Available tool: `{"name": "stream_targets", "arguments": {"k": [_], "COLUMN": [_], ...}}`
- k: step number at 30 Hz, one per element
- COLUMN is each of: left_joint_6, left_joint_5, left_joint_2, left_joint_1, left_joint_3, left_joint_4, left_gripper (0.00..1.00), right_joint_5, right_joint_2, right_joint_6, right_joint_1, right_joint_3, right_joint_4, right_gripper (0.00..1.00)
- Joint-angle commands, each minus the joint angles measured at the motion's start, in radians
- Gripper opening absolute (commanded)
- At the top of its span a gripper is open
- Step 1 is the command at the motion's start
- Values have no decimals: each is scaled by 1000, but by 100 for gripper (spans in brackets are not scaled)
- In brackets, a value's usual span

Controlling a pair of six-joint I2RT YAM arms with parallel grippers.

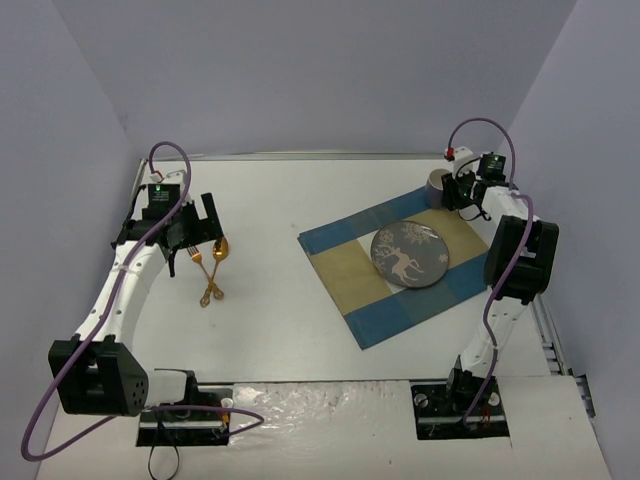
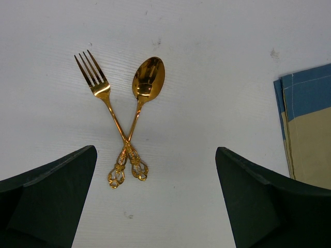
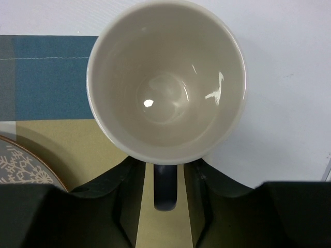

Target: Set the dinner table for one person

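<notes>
**Place setting for one: mug step closing, cutlery pending**

Item 1. Right gripper [image 3: 165, 168]: jaws a little apart, flanking the dark mug handle [image 3: 165, 191] with a sliver of gap on each side, so not clamped.
- Directly ahead of the fingers: cream-lined mug [image 3: 165, 82], upright and empty, at the corner of the blue-and-beige placemat [image 3: 51, 77]. Whether its base sits wholly on the cloth cannot be told.
- Below and to the left of the fingers: snowflake-patterned plate [image 3: 20, 165] on the placemat.

Item 2. Left gripper [image 2: 156, 150]: jaws wide apart, holding nothing.
- Ahead of it, between the fingers: gold fork [image 2: 103, 98] and gold spoon [image 2: 148, 77], their handles crossed near the ornate ends, lying on the bare white dinner table [image 2: 217, 51], well apart from the placemat.

Step in hand, as judged: mug placement.

Next move calls for:
- backing the right fingers straight off the handle without nudging the mug;
- taking one piece of cutlery without dragging the other.
</notes>
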Motion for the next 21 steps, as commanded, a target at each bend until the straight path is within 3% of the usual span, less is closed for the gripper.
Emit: {"name": "stream_targets", "arguments": {"k": [1,4,10,16,21], "left_joint_6": [1,1,-6,-19,-33], "left_joint_5": [2,0,-9,-16,-39], "left_joint_2": [-27,-32,-38,-28,-15], "left_joint_1": [7,8,8,4,-6], "left_joint_3": [12,12,13,5,-21], "left_joint_4": [41,37,27,14,11], "left_gripper": [97,97,97,97,97], "right_joint_5": [6,27,62,186,294], "right_joint_2": [-74,-117,-264,-445,-625], "right_joint_6": [14,42,154,348,446], "right_joint_1": [-5,-7,0,60,180], "right_joint_3": [-9,-19,-56,-138,-247], "right_joint_4": [84,84,92,114,115], "right_gripper": [39,53,73,83,87]}}
